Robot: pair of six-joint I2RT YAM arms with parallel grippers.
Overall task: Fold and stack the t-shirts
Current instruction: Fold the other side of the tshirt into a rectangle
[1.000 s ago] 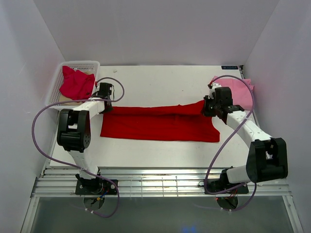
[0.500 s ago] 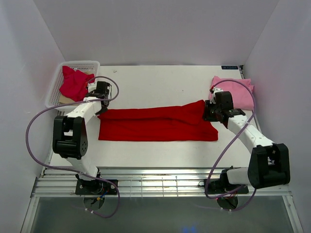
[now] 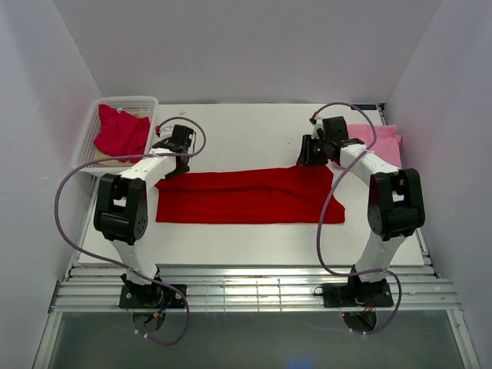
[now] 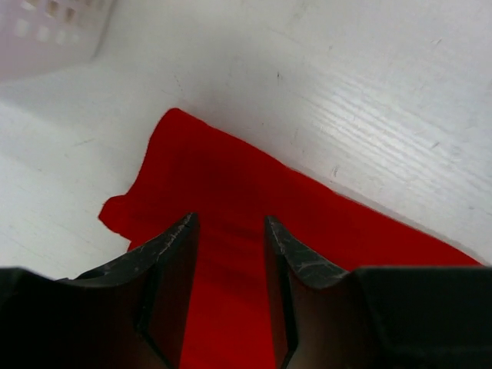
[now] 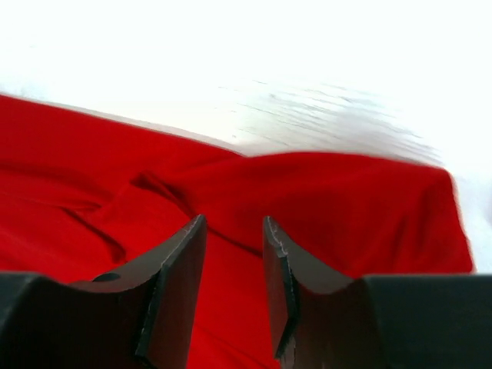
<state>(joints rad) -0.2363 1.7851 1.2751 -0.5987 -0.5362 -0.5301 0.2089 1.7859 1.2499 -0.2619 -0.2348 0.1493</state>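
The bright red t-shirt (image 3: 250, 196) lies flat on the white surface (image 3: 246, 127) as 1 long band folded lengthwise, running left to right. Its near edge is straight. Its far edge rises toward the right end, where a sleeve-like flap sticks out.

The left arm (image 3: 146, 173) reaches to the far left corner of that shirt. The left jaws stand apart just above the corner and clamp nothing. In the left wrist view the red cloth (image 4: 231, 192) shows in the gap between them and spreads out to a rounded corner beyond the tips. Whether the tips touch the cloth cannot be told.

The right arm (image 3: 361, 165) bends back over the shirt's right end, and its wrist sits at the far right corner. The right jaws are also apart and grip nothing. In the right wrist view the red cloth (image 5: 346, 207) lies under and beyond them, with a soft crease to the left of the gap.

The white mesh basket (image 3: 142, 101) sits beyond the shirt's left end, apart from it, and holds the crumpled crimson t-shirt (image 3: 119, 132). The light pink t-shirt (image 3: 380, 142) lies beyond the shirt's right end, just behind the right arm, which hides part of it. A purple cable (image 3: 69, 200) loops out from each arm.
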